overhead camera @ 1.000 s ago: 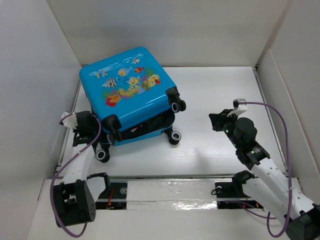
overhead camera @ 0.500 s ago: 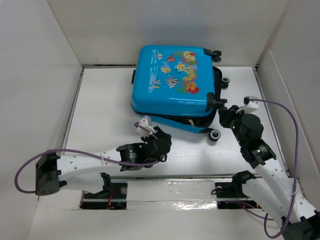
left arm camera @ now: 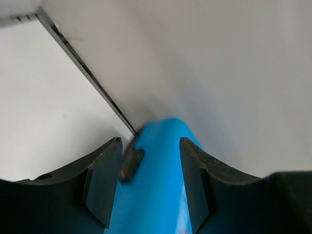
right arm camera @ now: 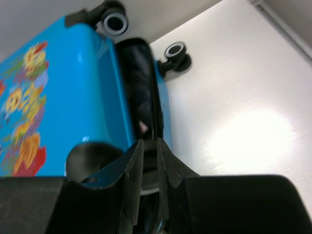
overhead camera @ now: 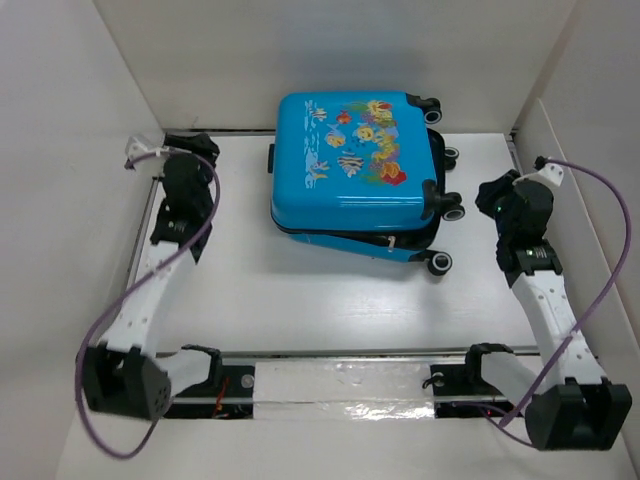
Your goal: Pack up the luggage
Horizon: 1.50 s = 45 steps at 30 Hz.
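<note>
Top external: luggage (overhead camera: 345,170) flat at the desk's far middle

Silvery tape (overhead camera: 340,385) runs along the near edge of the white desk (overhead camera: 300,310), which is boxed in by white walls (overhead camera: 350,60). The luggage lies print-up, bright blue with cartoon fish, its shells slightly parted and its black wheels (overhead camera: 438,263) pointing right. Left jaws, released, hang well apart to its left. Right jaws, clenched on nothing, sit near the wheels.

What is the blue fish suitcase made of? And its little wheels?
The luggage looks like hard glossy plastic: its blue shell is smooth, rounded and shows a soft shine. The wheels look like black plastic or rubber with pale hubs; I can't tell which.
</note>
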### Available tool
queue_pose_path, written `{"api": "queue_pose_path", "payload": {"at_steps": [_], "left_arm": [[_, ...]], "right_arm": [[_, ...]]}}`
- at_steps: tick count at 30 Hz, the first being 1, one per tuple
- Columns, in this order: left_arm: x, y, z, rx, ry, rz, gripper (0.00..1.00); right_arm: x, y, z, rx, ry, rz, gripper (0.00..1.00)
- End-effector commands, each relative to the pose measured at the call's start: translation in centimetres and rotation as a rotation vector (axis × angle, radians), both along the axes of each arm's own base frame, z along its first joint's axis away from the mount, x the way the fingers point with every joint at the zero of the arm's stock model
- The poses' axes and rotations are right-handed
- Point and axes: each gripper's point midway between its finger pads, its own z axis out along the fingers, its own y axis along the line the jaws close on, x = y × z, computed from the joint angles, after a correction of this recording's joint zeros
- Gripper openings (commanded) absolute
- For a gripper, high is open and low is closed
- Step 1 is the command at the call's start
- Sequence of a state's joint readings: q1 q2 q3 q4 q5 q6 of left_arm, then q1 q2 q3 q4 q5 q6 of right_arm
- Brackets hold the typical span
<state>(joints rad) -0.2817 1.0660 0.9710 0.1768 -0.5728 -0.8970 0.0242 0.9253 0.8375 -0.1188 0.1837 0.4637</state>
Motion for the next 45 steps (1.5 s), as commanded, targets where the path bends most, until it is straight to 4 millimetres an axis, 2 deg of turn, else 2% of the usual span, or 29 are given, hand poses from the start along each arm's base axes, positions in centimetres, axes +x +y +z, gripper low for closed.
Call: {"api": "queue_pose_path", "payload": {"at_steps": [1, 2, 3, 4, 5, 7, 8, 9, 10, 13, 14, 16, 17, 18, 20, 21, 23, 25, 27, 28, 30, 31, 33, 34, 36, 37, 38, 40, 45], "left_arm": [[5.4, -1.4, -0.7, -0.024, 0.024, -0.218, 0.47], [7.8, -0.9, -4.9, -0.004, 0.151, -0.197, 0.47], [9.5, -1.1, -4.2, 0.016, 0.162, -0.201, 0.47], [10.6, -1.0, -5.6, 0.060, 0.213, -0.227, 0.47], [12.3, -0.9, -9.6, 0.068, 0.316, -0.238, 0.47], [14.1, -1.4, -11.0, 0.075, 0.354, -0.279, 0.47], [15.0, -1.2, -13.8, 0.065, 0.408, -0.286, 0.47], [15.7, -1.5, -14.3, 0.063, 0.408, -0.301, 0.47], [16.0, -1.8, -15.0, 0.057, 0.416, -0.315, 0.47], [18.3, -2.0, -16.7, 0.034, 0.428, -0.358, 0.47], [18.8, -2.6, -19.0, 0.015, 0.475, -0.390, 0.47], [20.3, -3.0, -18.7, 0.012, 0.462, -0.412, 0.46], [20.7, -3.1, -20.4, 0.008, 0.492, -0.417, 0.46], [21.3, -4.0, -20.1, 0.016, 0.481, -0.435, 0.46], [21.6, -5.1, -21.4, 0.016, 0.500, -0.464, 0.46], [21.4, -6.4, -21.9, 0.017, 0.506, -0.491, 0.46], [21.3, -8.2, -22.5, 0.009, 0.490, -0.533, 0.46], [20.1, -10.4, -24.0, -0.023, 0.506, -0.576, 0.46], [19.3, -12.0, -23.2, -0.043, 0.450, -0.618, 0.45], [17.3, -12.5, -25.5, -0.060, 0.490, -0.626, 0.45], [16.1, -14.3, -23.4, -0.066, 0.404, -0.650, 0.45], [14.3, -14.2, -25.5, -0.069, 0.446, -0.642, 0.45], [12.8, -15.0, -24.3, -0.074, 0.396, -0.653, 0.44], [10.7, -14.4, -26.6, -0.085, 0.445, -0.641, 0.44], [8.8, -15.0, -25.2, -0.112, 0.387, -0.641, 0.43], [6.3, -14.2, -27.6, -0.121, 0.433, -0.630, 0.41], [5.5, -14.6, -26.0, -0.119, 0.377, -0.640, 0.41], [2.2, -14.8, -27.6, -0.095, 0.414, -0.649, 0.41], [-2.9, -15.7, -26.0, 0.002, 0.384, -0.651, 0.41]], "right_arm": [[2.5, -1.1, 1.0, 0.047, -0.035, -0.018, 0.24], [3.1, -1.7, 0.4, 0.054, -0.021, -0.034, 0.25], [4.1, -1.9, -0.9, 0.057, 0.006, -0.033, 0.27], [4.6, -2.1, -1.5, 0.062, 0.023, -0.034, 0.29], [5.3, -2.7, -1.6, 0.065, 0.015, -0.042, 0.31], [7.5, -3.0, -2.8, 0.077, 0.056, -0.035, 0.36], [8.3, -3.3, -3.2, 0.084, 0.070, -0.035, 0.37], [9.3, -4.2, -2.3, 0.090, 0.065, -0.048, 0.41], [10.6, -4.2, -4.4, 0.107, 0.120, -0.046, 0.44], [12.9, -5.4, -5.2, 0.149, 0.161, -0.045, 0.51], [13.9, -4.9, -7.6, 0.179, 0.213, 0.003, 0.52], [15.4, -4.4, -8.8, 0.215, 0.241, 0.030, 0.55], [16.6, -4.1, -8.0, 0.225, 0.231, 0.057, 0.55], [17.4, -3.4, -10.7, 0.252, 0.297, 0.073, 0.56], [19.0, -2.6, -10.9, 0.295, 0.295, 0.120, 0.57], [19.6, -2.4, -13.1, 0.319, 0.335, 0.130, 0.57], [20.5, 0.3, -14.0, 0.355, 0.352, 0.216, 0.57], [21.6, 2.5, -14.7, 0.359, 0.374, 0.296, 0.58], [21.9, 6.1, -14.4, 0.354, 0.375, 0.415, 0.59], [21.9, 7.1, -14.9, 0.353, 0.387, 0.446, 0.58], [21.5, 10.2, -14.7, 0.344, 0.389, 0.543, 0.58], [21.6, 11.1, -14.3, 0.338, 0.382, 0.578, 0.56], [21.0, 13.3, -14.1, 0.335, 0.387, 0.669, 0.55], [20.7, 14.9, -13.9, 0.328, 0.392, 0.708, 0.54], [20.5, 16.6, -13.5, 0.284, 0.405, 0.767, 0.54], [20.0, 18.2, -13.4, 0.262, 0.418, 0.806, 0.54], [20.6, 18.9, -12.1, 0.207, 0.390, 0.839, 0.54], [20.0, 20.0, -13.4, 0.184, 0.453, 0.863, 0.54], [19.9, 23.4, -13.7, 0.151, 0.471, 0.943, 0.57]]}}
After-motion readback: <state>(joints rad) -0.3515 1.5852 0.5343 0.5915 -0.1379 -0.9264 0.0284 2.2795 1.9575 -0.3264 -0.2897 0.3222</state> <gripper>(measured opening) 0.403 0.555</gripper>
